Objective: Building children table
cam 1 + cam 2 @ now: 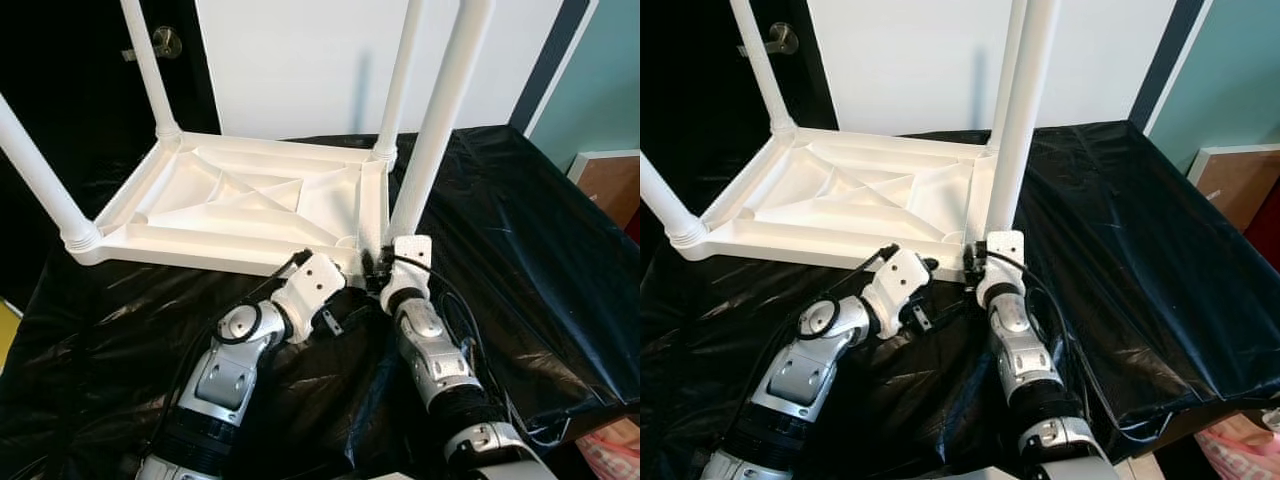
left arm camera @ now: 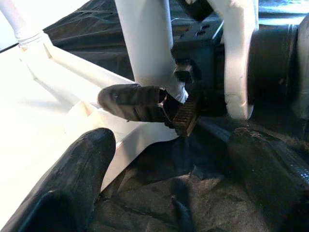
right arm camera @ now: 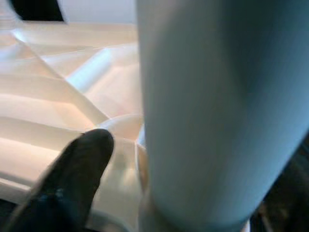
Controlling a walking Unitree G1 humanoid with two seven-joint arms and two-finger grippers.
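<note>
A white plastic children's table lies upside down on a black sheet. Three legs stand in its far left, near left and far right corners. The fourth leg stands upright at the near right corner. My right gripper is open around that leg's base. In the left wrist view one of its black fingers reaches past the leg just above the socket. In the right wrist view one finger lies beside the leg. My left gripper is open, low over the sheet just in front of that corner.
The black plastic sheet covers the whole work surface and drops off at its right and near edges. Behind are a dark door with a metal handle and a white wall. A wooden cabinet stands at the far right.
</note>
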